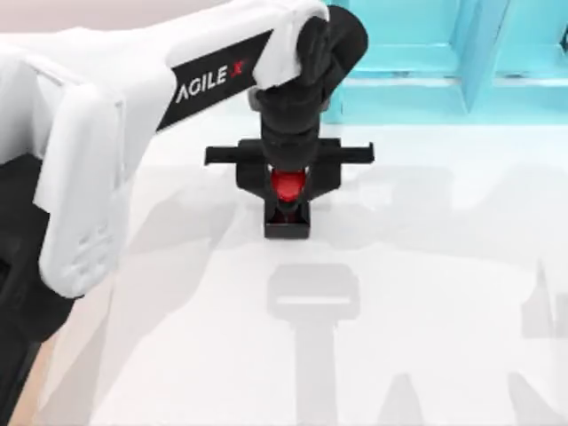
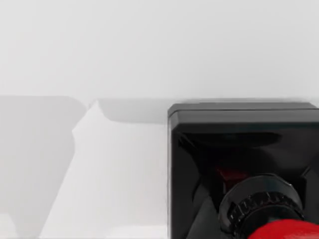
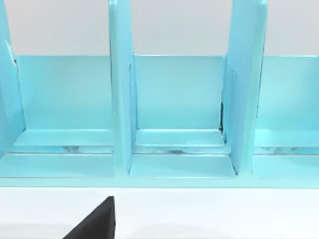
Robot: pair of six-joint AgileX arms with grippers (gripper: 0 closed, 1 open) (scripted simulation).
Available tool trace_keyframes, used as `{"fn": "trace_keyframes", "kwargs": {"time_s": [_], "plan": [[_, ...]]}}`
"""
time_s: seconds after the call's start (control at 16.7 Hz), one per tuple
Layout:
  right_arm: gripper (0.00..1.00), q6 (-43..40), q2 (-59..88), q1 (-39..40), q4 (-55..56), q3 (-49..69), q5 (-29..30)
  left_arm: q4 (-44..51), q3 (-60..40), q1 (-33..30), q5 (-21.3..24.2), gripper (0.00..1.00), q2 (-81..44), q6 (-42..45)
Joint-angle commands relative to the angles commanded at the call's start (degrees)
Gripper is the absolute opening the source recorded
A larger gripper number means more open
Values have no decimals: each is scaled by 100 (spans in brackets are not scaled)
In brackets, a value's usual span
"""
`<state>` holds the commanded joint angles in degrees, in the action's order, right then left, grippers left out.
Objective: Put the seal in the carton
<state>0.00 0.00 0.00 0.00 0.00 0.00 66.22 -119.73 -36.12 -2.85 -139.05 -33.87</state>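
Near the back middle of the white surface (image 1: 426, 293), the seal (image 1: 286, 191) sits under my left gripper (image 1: 287, 188). The gripper's fingers are closed in tight on the seal's red knob, with the black block poking out below. I think the round, shiny knob could slip if the grip is weak, and the seal would drop or tip. Behind it stands a blue rack (image 3: 179, 99). My right arm is parked facing that rack.
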Motion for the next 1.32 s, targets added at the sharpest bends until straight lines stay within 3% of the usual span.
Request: {"fn": "trace_keyframes", "kwargs": {"time_s": [0.66, 1.08, 1.32], "plan": [[100, 0, 0, 0, 0, 0, 0, 2554, -3116, -14, 4, 0, -525, -13], [100, 0, 0, 0, 0, 0, 0, 2686, -3250, 9, 4, 0, -513, 13], [100, 0, 0, 0, 0, 0, 0, 2537, -2635, 584, 54, 0, -35, 557]]}}
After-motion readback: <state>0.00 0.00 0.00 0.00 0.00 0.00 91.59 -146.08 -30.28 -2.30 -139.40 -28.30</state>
